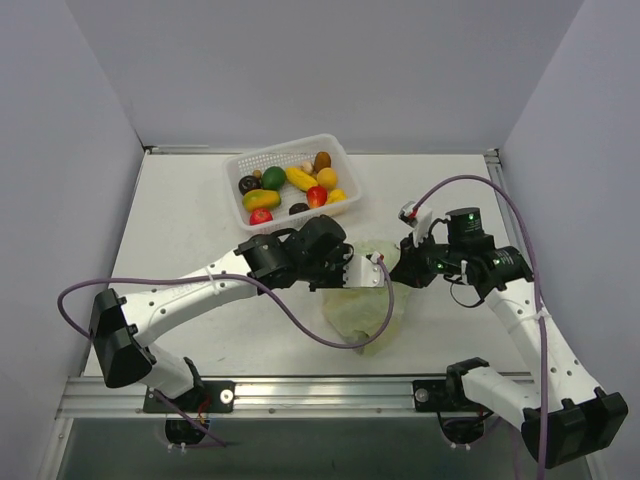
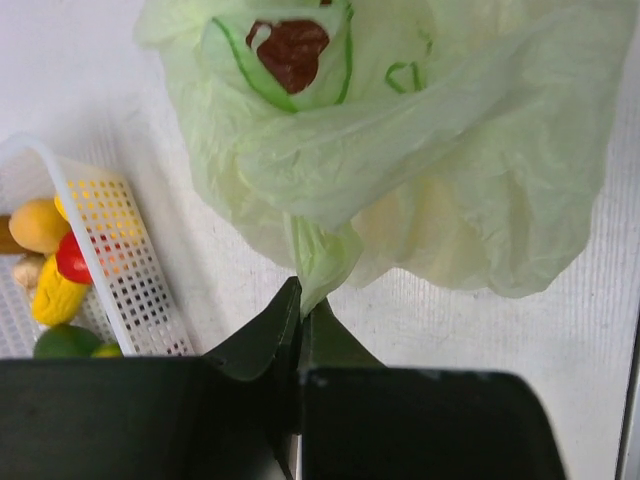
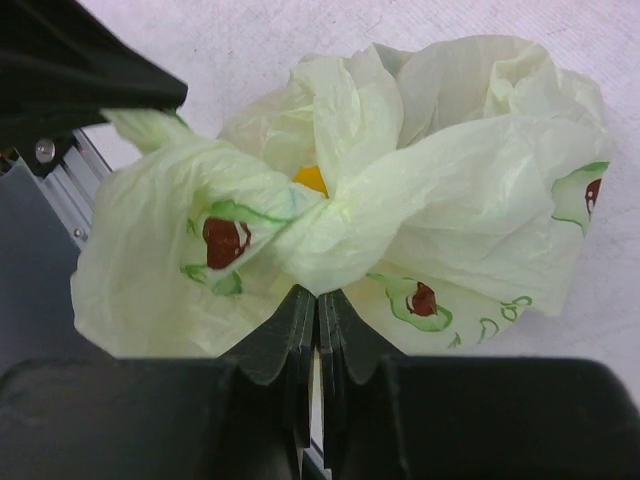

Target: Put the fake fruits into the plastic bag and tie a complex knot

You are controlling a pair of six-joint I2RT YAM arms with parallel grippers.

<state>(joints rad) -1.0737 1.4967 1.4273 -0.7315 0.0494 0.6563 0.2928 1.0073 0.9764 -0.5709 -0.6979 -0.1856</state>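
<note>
1. At the middle of the table [image 1: 180, 220], the left gripper [image 2: 300, 300] is clamped on a twisted strip of the bag [image 2: 420, 150].
2. The right gripper [image 3: 318, 298] pinches the bag's crossed folds opposite.
3. Many fruits [image 1: 300, 180] lie in the basket [image 1: 285, 148].
4. The step looks like knot-tying. The next move likely calls for a steady opposing pull, gentle enough not to tear the plastic.

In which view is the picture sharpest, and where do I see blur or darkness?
Top external: even soft light, everything sharp. Left wrist: plastic bag slightly soft and pale, left fingers nearly black. Right wrist: bag creases crisp, right fingers a featureless dark mass.
</note>
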